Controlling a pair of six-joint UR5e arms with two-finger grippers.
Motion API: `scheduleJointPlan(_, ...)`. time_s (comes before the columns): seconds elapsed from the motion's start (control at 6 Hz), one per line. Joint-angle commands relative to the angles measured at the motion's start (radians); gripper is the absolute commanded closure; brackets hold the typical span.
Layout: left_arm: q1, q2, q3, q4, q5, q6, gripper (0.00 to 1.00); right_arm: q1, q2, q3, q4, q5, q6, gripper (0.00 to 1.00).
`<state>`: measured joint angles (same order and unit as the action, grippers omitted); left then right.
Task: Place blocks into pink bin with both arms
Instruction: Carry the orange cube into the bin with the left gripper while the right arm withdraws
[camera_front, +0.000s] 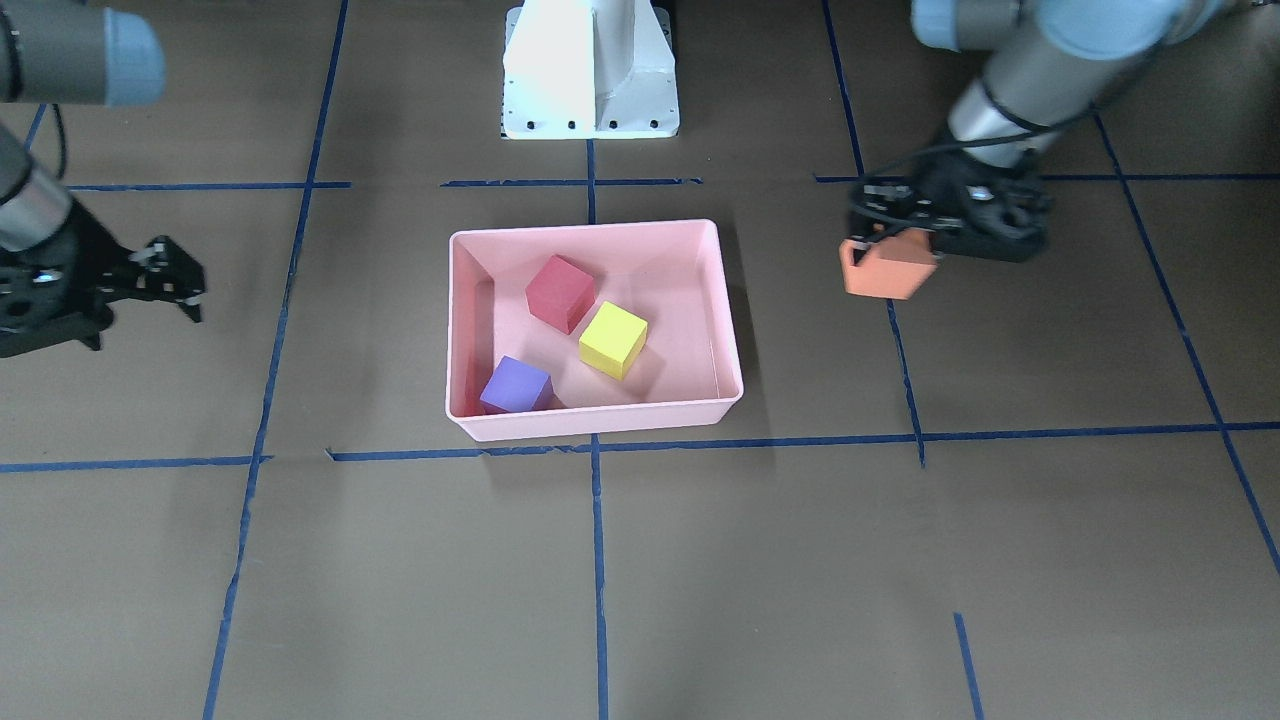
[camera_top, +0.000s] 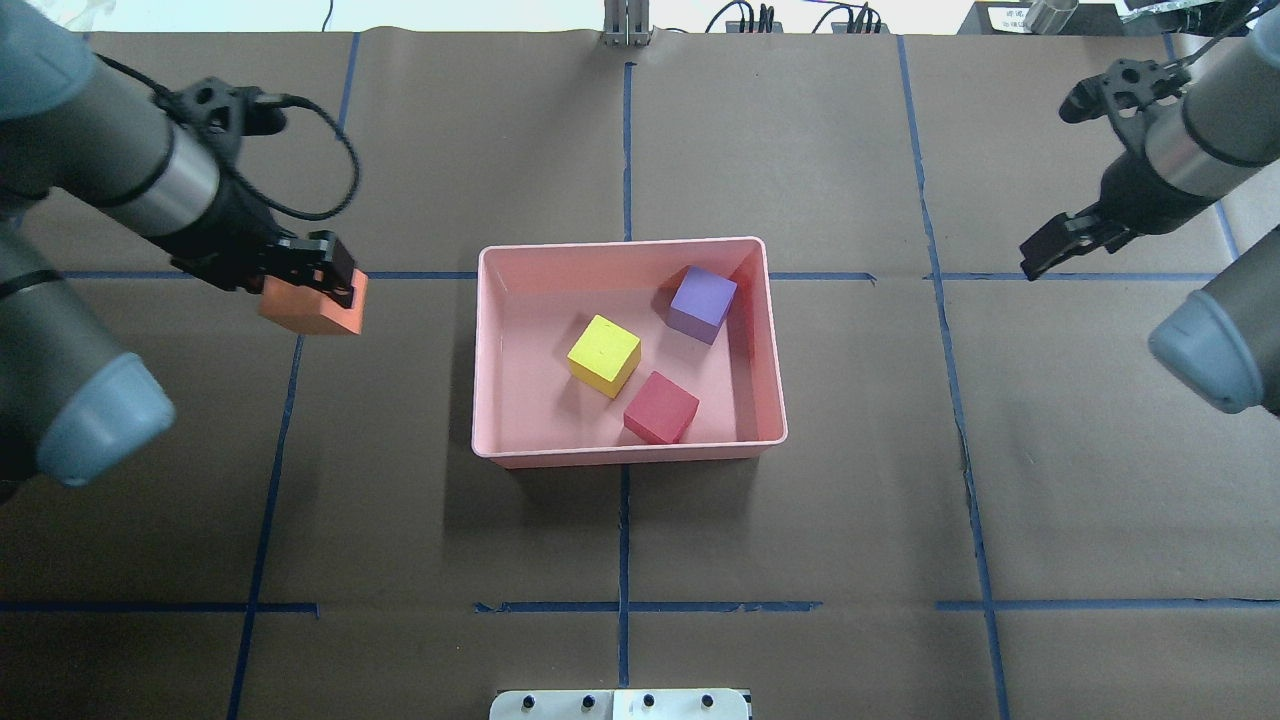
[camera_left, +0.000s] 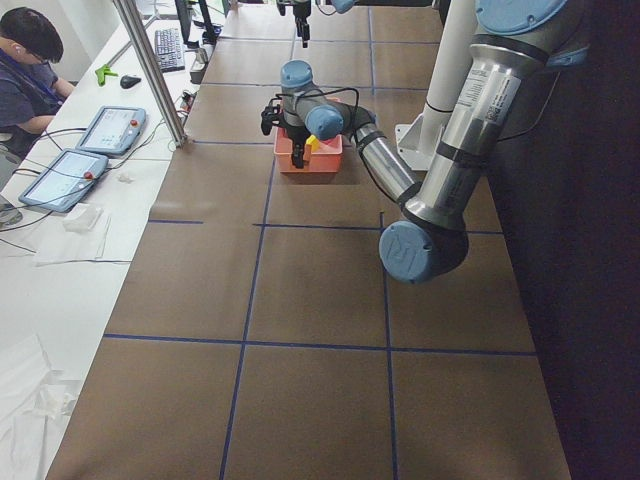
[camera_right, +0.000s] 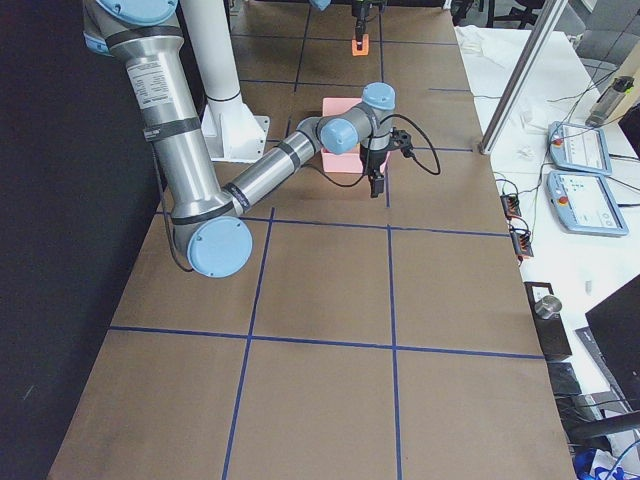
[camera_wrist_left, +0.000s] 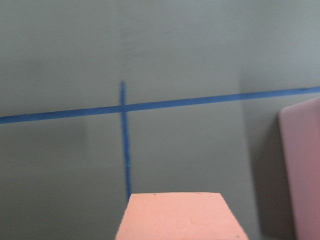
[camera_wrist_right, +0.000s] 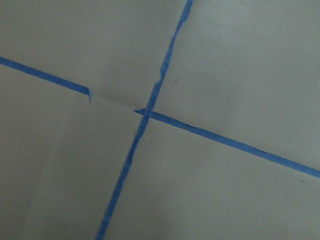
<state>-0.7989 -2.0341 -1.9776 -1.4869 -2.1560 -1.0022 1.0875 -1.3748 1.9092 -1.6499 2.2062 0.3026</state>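
Observation:
The pink bin (camera_top: 620, 455) sits at the table's middle and holds the red block (camera_top: 660, 407), the yellow block (camera_top: 604, 355) and the purple block (camera_top: 702, 303). In the front view the bin (camera_front: 590, 425) shows the same red (camera_front: 560, 292), yellow (camera_front: 613, 340) and purple (camera_front: 515, 385) blocks. My left gripper (camera_top: 310, 292) is shut on the orange block (camera_top: 312, 308) and holds it above the table, to the bin's left and clear of it. The left wrist view shows the orange block (camera_wrist_left: 180, 217) and a bin corner (camera_wrist_left: 302, 165). My right gripper (camera_top: 1058, 245) is open and empty, far right of the bin.
The white pedestal base (camera_front: 590, 70) stands behind the bin on the robot's side. Blue tape lines (camera_top: 624, 540) grid the brown table. An operator (camera_left: 25, 60) and tablets (camera_left: 105, 130) are at a side desk beyond the table's far edge.

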Motion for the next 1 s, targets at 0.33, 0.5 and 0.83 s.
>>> scheduleJointPlan(0.33, 0.21, -0.305, 0.203, 0.045, 0.246, -0.311, 0.0, 0.181, -0.165, 0.001, 0.007, 0.075, -0.321, 0.0)
scheduleJointPlan(0.5, 0.21, -0.275, 0.186, 0.043, 0.246, -0.3, 0.0, 0.213, -0.197, 0.002, 0.007, 0.087, -0.373, 0.0)
scheduleJointPlan(0.83, 0.189, -0.116, 0.053, 0.045, 0.239, -0.113, 0.0, 0.319, -0.291, -0.001, 0.005, 0.095, -0.539, 0.0)
